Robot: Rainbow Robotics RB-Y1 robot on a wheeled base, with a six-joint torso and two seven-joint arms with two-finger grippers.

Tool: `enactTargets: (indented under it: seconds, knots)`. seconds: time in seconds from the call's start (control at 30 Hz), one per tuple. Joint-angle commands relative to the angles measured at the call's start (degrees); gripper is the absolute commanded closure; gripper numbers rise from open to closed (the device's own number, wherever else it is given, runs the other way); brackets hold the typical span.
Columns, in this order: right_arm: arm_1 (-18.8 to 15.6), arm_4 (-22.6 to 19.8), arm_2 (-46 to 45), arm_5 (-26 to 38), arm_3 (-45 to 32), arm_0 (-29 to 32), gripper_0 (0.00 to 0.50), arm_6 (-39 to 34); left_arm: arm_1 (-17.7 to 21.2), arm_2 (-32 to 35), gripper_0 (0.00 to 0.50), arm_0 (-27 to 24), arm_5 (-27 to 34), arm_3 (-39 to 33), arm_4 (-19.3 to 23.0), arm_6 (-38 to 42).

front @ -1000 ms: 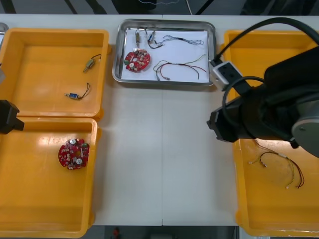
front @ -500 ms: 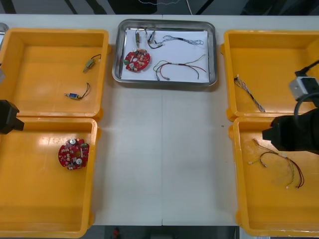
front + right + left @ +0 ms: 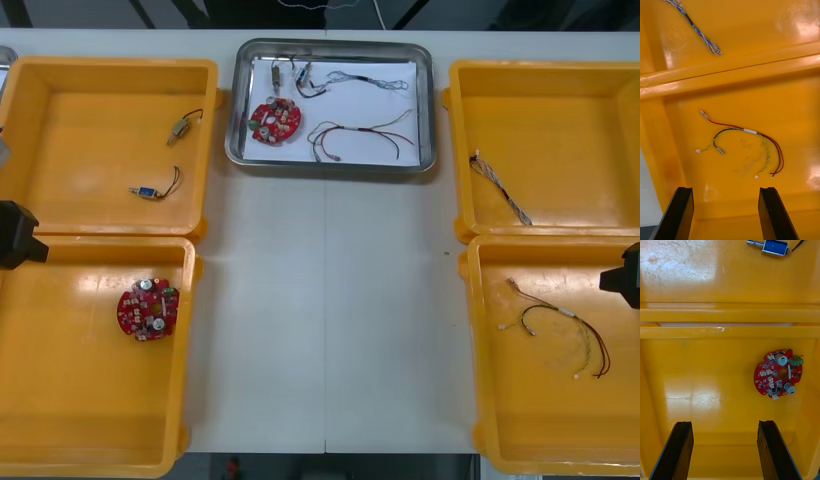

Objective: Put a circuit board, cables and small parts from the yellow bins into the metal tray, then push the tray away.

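The metal tray (image 3: 334, 166) sits at the top centre of the front view, near the table's (image 3: 330, 330) far edge. It is white inside and loaded. A round red circuit board (image 3: 275, 120) lies at its left, with a red and yellow cable (image 3: 365, 138) to the right of that. A thin blue and white cable (image 3: 372, 80) runs along the upper side, and small metal parts (image 3: 278, 70) sit in the upper left corner.

Loading looks complete, and the tray seems pushed away too, so at most a last nudge is left. Done well, that nudge would meet the near rim at its middle, low and slow, so the tray slides straight, the cables stay inside and the far rim stays on the table.

Neither gripper touches the tray. The left gripper (image 3: 724, 423) hangs over the lower-left bin (image 3: 100, 243), released and empty, with a spare board (image 3: 778, 374) lying ahead of it. The right gripper (image 3: 725, 188) hangs over the lower-right bin (image 3: 470, 350), fingers spread and holding nothing, with a loose cable (image 3: 745, 144) lying ahead of it. Any reach for the tray should lift clear of the bin walls first.
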Motion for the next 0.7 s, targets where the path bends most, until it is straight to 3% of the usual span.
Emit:
enactTargets:
  seconds: [0.03, 0.27, 0.7]
  knots:
    - [-3.81, -0.14, -1.85, 0.15, 1.59, 1.55, 0.000, 3.89, 1.23, 1.94, 0.000, 0.87, 0.36, -1.42, -0.10, -2.77]
    - [-6.63, 0.04, -2.99, 0.15, 7.22, 1.55, 0.000, 10.57, 1.23, 1.94, 0.000, 0.87, 0.36, -1.42, -0.10, -2.77]
    - [-7.86, -3.83, -3.70, 0.15, 9.15, 0.40, 0.000, 9.69, 1.23, 1.94, 0.000, 0.87, 0.36, -1.42, -0.10, -2.77]
